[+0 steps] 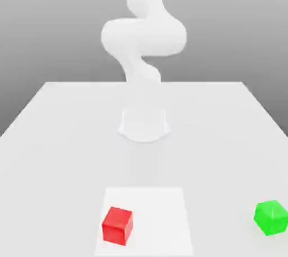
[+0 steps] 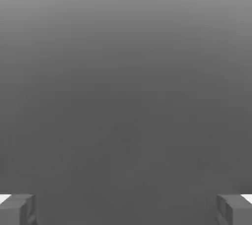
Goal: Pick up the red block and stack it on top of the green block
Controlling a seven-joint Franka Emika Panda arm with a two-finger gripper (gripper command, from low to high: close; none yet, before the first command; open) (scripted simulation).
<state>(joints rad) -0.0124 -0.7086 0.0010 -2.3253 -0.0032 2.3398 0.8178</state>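
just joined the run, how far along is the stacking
Nothing is done yet: the red block sits on the table, apart from the green block. The gripper is open and holds nothing. Left: grasp red, lift it, set it on green.

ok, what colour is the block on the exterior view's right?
Green block, clearest in the exterior view.

white table (image 1: 56,138), red block (image 1: 117,225), green block (image 1: 270,217)
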